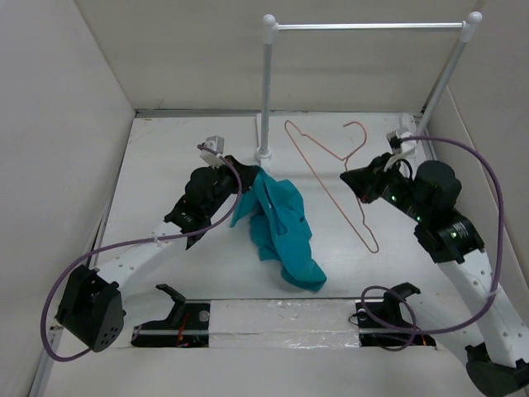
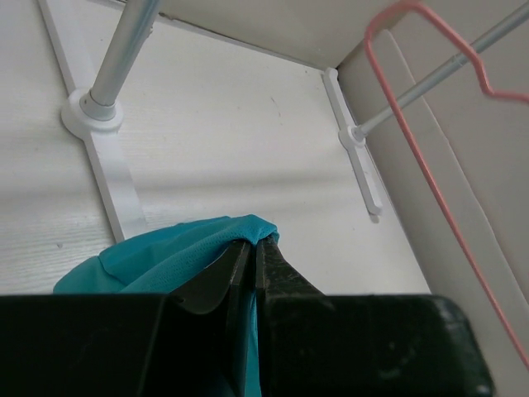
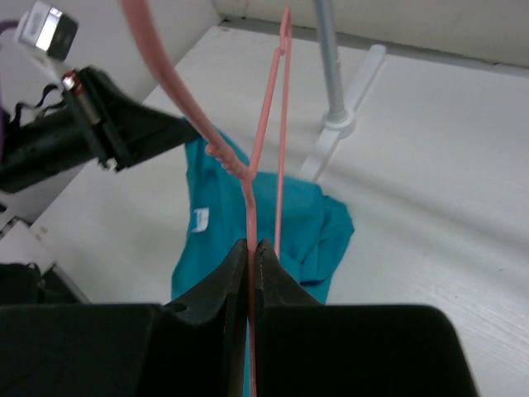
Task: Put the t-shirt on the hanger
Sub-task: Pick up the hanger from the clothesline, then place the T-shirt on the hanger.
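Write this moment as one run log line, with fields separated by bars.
left gripper: shut on t-shirt | right gripper: shut on hanger | t-shirt: not yet on hanger

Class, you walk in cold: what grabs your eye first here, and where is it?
A teal t-shirt hangs crumpled over the middle of the table, pinched at its top by the left end effector. Right of it, the right end effector grips a thin pink hanger, with a white rail standing behind.

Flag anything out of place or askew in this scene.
The t-shirt hangs crumpled over the table, one edge pinched by the left gripper. The hanger is off the rail, tilted, its wire clamped in the right gripper. Nothing spilled or damaged.
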Motion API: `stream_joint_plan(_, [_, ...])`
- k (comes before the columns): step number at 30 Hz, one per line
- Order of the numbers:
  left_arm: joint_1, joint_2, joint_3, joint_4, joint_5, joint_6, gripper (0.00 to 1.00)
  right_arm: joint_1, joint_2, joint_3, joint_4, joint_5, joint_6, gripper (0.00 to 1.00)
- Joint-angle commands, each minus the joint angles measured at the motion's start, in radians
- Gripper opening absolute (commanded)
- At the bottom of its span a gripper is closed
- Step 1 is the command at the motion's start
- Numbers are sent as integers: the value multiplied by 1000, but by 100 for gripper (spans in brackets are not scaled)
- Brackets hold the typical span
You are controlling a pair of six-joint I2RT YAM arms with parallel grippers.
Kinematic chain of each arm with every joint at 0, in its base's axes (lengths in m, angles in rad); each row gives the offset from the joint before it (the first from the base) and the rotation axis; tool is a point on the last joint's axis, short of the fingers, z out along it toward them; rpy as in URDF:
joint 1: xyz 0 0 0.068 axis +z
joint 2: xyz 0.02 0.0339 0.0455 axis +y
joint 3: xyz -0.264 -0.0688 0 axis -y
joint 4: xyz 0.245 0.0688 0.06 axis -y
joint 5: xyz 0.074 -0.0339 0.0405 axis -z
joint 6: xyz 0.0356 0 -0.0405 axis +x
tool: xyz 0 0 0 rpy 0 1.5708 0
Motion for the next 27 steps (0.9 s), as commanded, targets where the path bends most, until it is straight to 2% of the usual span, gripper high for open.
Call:
stream_joint_plan(1, [19,3,80,70,17,2,0,68,-130,-17,-75,-40,27,0])
stream_joint_plan(8, [29,30,141,52,36,5,0,174,-244,-27,-233,-33,49,0])
stream_joint_plan(17, [29,-9,130,33,64,-24,0,199,-213,-87,-175,-39,37,0])
stream_joint_plan(27, [29,-22,121,38,76,-18,0,219,-159,-78,-118,-66,46,0])
